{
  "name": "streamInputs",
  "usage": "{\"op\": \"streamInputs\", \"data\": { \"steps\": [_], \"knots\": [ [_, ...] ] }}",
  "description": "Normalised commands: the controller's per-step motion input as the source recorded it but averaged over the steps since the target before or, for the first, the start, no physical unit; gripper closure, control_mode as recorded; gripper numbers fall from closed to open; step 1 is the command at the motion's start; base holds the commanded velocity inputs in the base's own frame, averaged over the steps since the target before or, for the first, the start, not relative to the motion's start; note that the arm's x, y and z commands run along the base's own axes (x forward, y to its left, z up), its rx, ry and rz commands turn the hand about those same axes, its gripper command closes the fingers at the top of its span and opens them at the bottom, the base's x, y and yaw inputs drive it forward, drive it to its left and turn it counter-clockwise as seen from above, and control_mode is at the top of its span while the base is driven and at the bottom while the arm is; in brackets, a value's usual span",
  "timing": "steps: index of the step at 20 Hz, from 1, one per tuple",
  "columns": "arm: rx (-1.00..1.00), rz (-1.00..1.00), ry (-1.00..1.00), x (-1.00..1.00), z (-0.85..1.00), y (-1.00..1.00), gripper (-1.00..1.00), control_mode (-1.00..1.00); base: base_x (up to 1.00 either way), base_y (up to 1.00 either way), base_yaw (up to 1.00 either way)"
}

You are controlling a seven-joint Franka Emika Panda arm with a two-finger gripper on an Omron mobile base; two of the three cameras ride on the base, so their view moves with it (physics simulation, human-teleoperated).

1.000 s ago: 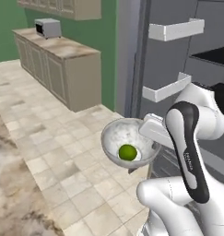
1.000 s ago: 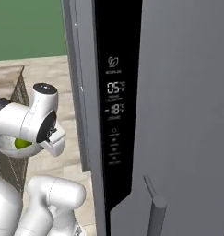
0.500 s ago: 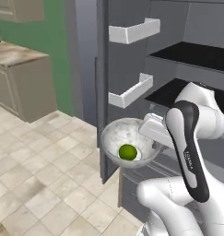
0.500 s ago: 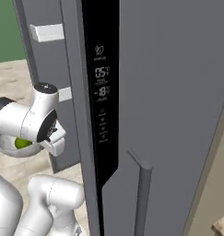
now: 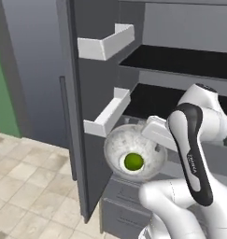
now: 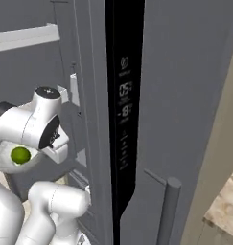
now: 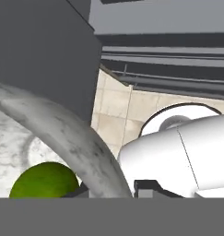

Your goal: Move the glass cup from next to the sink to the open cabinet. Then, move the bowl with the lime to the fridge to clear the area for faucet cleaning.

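The white-grey marbled bowl (image 5: 118,144) hangs in the air in front of the open dark grey fridge (image 5: 85,88), level with its lower door bin. The bright green lime (image 5: 133,161) lies inside the bowl. My gripper (image 5: 147,132) is shut on the bowl's right rim, fingers hidden behind it. From the right, the lime (image 6: 20,154) and a bit of the bowl (image 6: 33,164) peek out beside my arm. Close up, the bowl rim (image 7: 72,138) arcs across the hand view with the lime (image 7: 42,182) below it. The glass cup, sink, cabinet and faucet are out of view.
Two white bins (image 5: 105,44) (image 5: 108,116) jut from the open door. Black shelves (image 5: 180,60) and grey drawers (image 5: 122,200) lie behind and under the bowl. The other fridge door, with display panel (image 6: 124,119) and bar handle (image 6: 168,210), stands open too. Beige floor tiles (image 5: 26,186) lie left.
The whole picture has shifted as the base turned and drove up to the fridge, which now looms much closer. The bowl with the lime keeps its place at the gripper.
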Motion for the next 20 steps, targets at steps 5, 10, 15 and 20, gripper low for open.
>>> {"op": "streamInputs", "data": {
  "steps": [5, 10, 15, 20],
  "knots": [
    [0.00, 0.00, 0.00, 0.00, 0.00, 0.00, 1.00, 1.00, 0.03, -0.27, -0.42],
    [0.00, 0.00, 0.00, 0.00, 0.00, 0.00, 1.00, 1.00, -0.80, -0.40, -0.31],
    [0.00, 0.00, 0.00, 0.00, 0.00, 0.00, 1.00, 1.00, 0.11, -0.15, -0.36],
    [0.00, 0.00, 0.00, 0.00, 0.00, 0.00, 1.00, 1.00, 0.46, 0.18, -0.49]
  ]
}}
